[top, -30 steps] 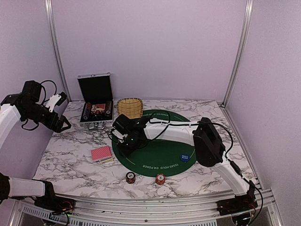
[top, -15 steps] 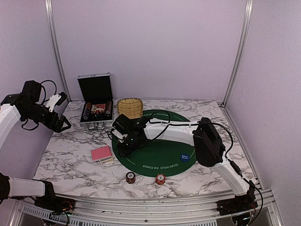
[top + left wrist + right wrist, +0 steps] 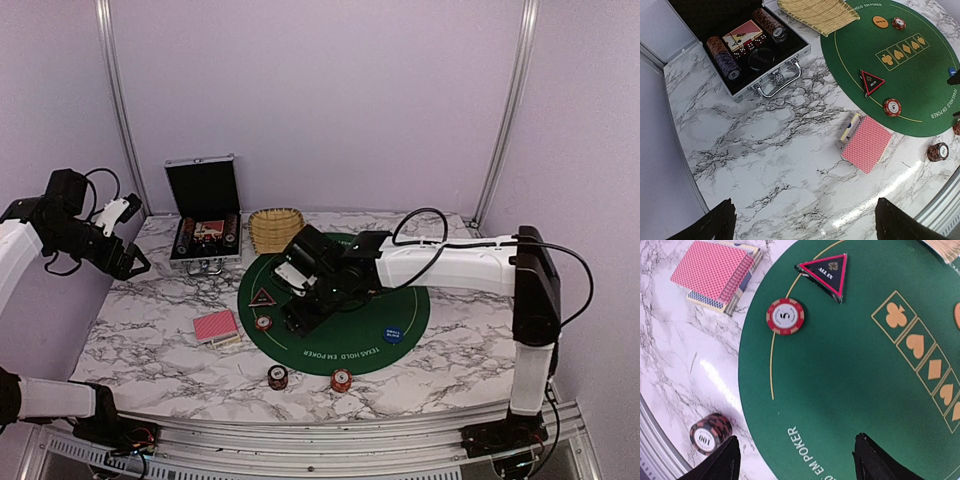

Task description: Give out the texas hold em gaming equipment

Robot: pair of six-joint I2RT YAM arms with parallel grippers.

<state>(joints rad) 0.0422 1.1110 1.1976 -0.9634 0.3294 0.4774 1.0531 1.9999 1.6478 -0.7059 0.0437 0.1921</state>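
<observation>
On the green poker mat [image 3: 345,345] near its left edge lie a red-and-white chip [image 3: 263,322] [image 3: 785,316] and a dark triangular marker [image 3: 263,296] [image 3: 825,271]. My right gripper [image 3: 301,312] [image 3: 797,440] hovers over the mat just right of the chip, open and holding nothing. Pinkish-red-backed cards [image 3: 216,326] [image 3: 867,142] rest on the marble to the left of the mat. A blue disc [image 3: 393,333] sits on the mat's right part. An orange disc [image 3: 880,21] lies at its far side. My left gripper [image 3: 125,262] [image 3: 805,205] hangs open high at the far left.
An open silver-edged case [image 3: 205,230] [image 3: 755,50] with chips stands at the back left, and a wicker basket [image 3: 276,228] is beside it. Two chip stacks [image 3: 278,377] [image 3: 341,380] sit on the marble in front of the mat. Walls close in on all sides.
My right gripper has opened wider and drawn back to the right across the mat. The red chip and the triangular marker now show uncovered at the mat's left edge. The left arm stayed still.
</observation>
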